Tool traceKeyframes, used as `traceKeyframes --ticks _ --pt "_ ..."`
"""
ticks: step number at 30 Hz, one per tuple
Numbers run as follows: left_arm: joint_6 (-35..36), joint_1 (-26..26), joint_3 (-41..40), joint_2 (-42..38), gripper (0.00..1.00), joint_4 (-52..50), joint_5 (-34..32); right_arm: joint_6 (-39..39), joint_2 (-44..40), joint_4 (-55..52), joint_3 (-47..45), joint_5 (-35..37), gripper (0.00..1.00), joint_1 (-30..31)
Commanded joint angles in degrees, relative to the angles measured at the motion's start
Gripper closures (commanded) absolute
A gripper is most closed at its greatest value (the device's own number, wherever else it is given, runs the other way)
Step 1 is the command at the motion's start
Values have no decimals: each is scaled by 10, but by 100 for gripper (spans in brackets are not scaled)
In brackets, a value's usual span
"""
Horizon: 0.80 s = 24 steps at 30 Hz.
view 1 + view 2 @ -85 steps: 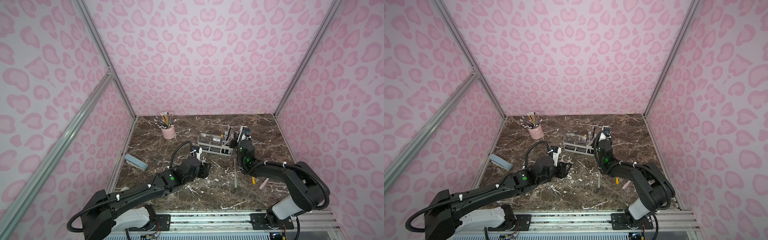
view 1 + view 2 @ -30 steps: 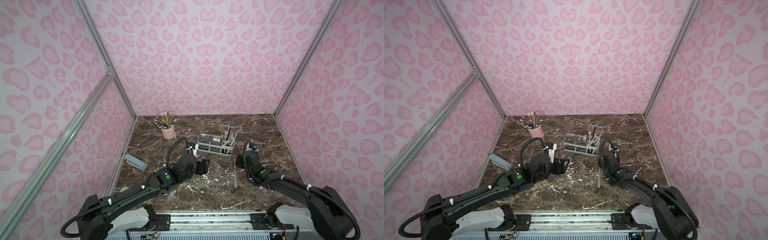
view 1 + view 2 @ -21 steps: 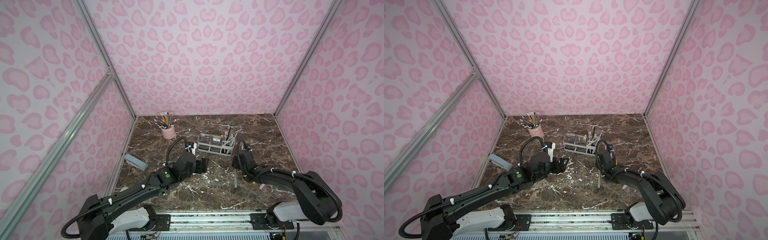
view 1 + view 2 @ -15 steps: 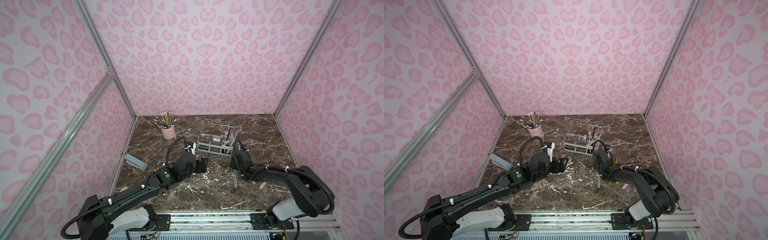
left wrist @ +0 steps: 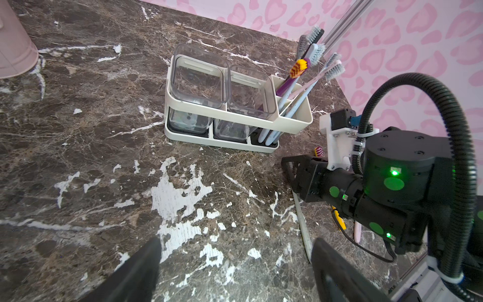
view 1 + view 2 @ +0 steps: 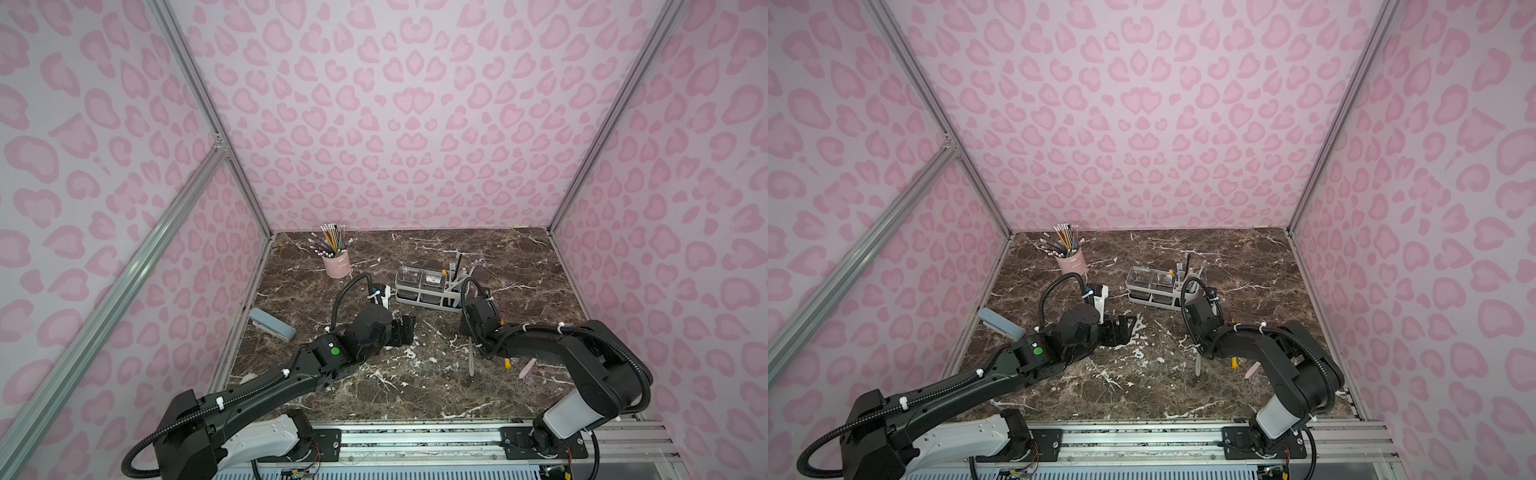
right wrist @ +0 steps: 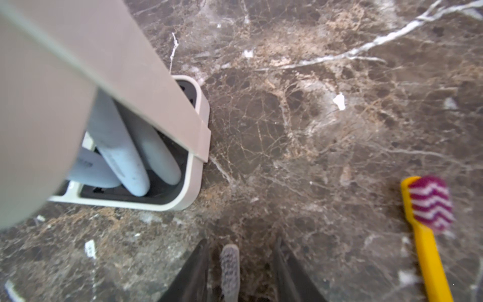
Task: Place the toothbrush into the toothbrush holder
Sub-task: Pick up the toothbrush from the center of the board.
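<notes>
Your right gripper (image 7: pixel 241 241) straddles the head of a grey toothbrush (image 7: pixel 230 264) on brown marble, beside the toothbrush holder (image 7: pixel 194 180).

You look along two dark fingers (image 7: pixel 193 277) whose tips stand apart, with the toothbrush's bristled head lying between them on the marble tabletop (image 7: pixel 313 117); a gap shows on each side of the head, wider on one side. Just ahead, a corner of the cream holder fills much of your view, blurred by closeness, and the rounded ends of pale blue handles (image 7: pixel 122 157) rest in its dark base tray (image 7: pixel 156 192). On the fingers' other side, apart from them, a yellow toothbrush (image 7: pixel 428 251) with purple-and-white zigzag bristles lies flat on the marble, bristles facing the camera.
</notes>
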Motion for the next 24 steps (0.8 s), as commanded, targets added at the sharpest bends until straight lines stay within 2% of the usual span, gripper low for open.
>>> traceKeyframes --ticks 1,12,21,24 --pt "-3 1 0 -1 6 11 -10 3 9 1 7 2 63 3" --pt "-5 1 -1 1 1 9 -11 6 23 -5 13 8 82 12" --pt "-7 1 -1 5 2 10 -8 9 8 -15 13 12 100 12" --pt "-9 1 -2 7 2 11 -6 9 -2 -18 13 14 100 12"
